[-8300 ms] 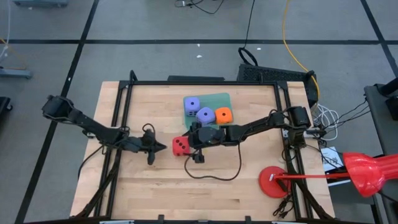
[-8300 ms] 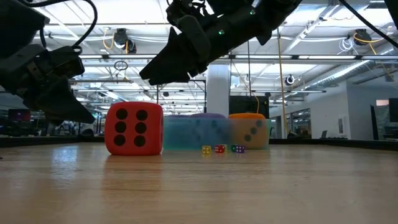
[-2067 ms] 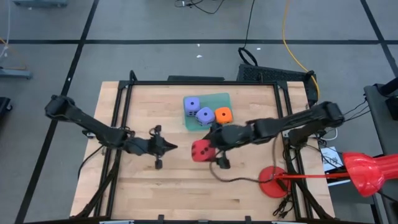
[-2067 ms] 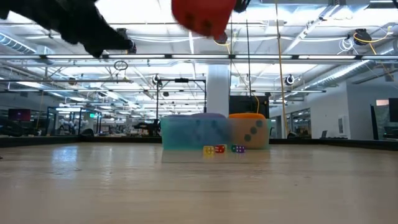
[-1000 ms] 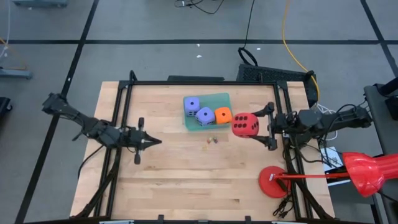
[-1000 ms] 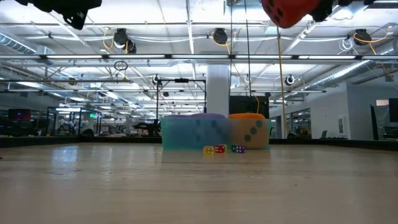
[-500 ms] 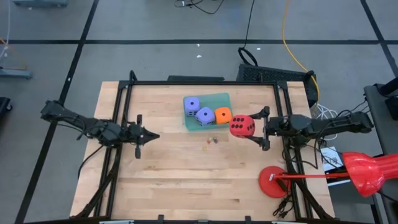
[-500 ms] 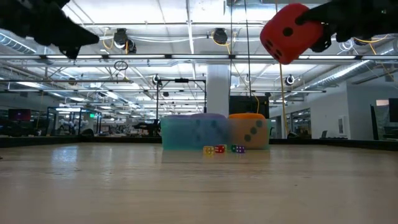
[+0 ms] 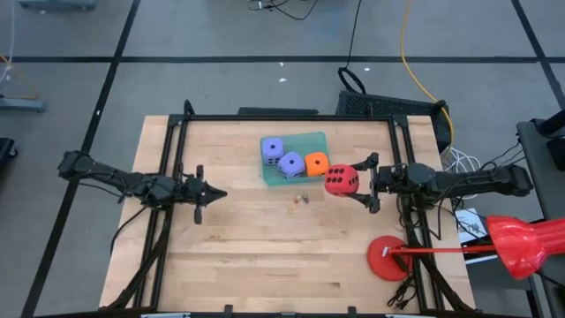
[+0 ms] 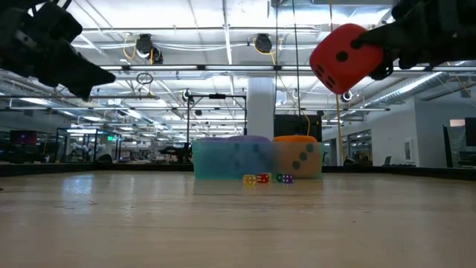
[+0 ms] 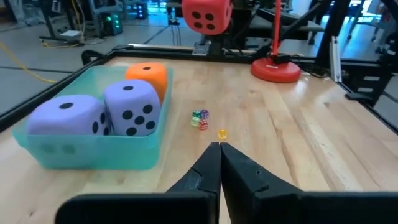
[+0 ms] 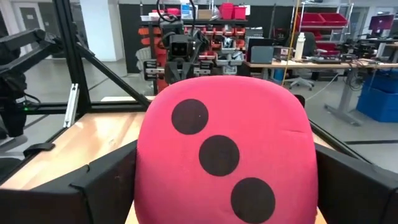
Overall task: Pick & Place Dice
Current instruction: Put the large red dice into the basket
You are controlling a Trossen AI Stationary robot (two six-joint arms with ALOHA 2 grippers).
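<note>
The red die (image 9: pixel 342 180) hangs in the air in my right gripper (image 9: pixel 360 183), just right of a teal tray (image 9: pixel 316 138) at the table's far middle. That tray holds two purple-blue dice (image 9: pixel 273 148) (image 9: pixel 290 163) and the orange die (image 9: pixel 317 162). In the low view the red die (image 10: pixel 343 57) is high above the table. My left gripper (image 9: pixel 212 193) hovers shut over the table's left half, pointing right; the left wrist view shows its fingers (image 11: pixel 217 171) closed together. My right gripper pinches the red die between its two fingers, one on each opposite side face (image 12: pixel 146 168), coming level from the table's right side. The die is lifted clear of the table, its three-pip face (image 12: pixel 221 155) turned toward the wrist camera.
Several tiny coloured dice (image 9: pixel 300 200) lie on the wood just near of the tray. A red round-based stand (image 9: pixel 388 256) sits at the right near corner. A black frame (image 9: pixel 282 117) runs round the table's edges. Bare wood lies in the near half.
My right gripper has carried the red die toward the table's right and higher, as the low view shows. My left arm has drawn slightly back and come higher.
</note>
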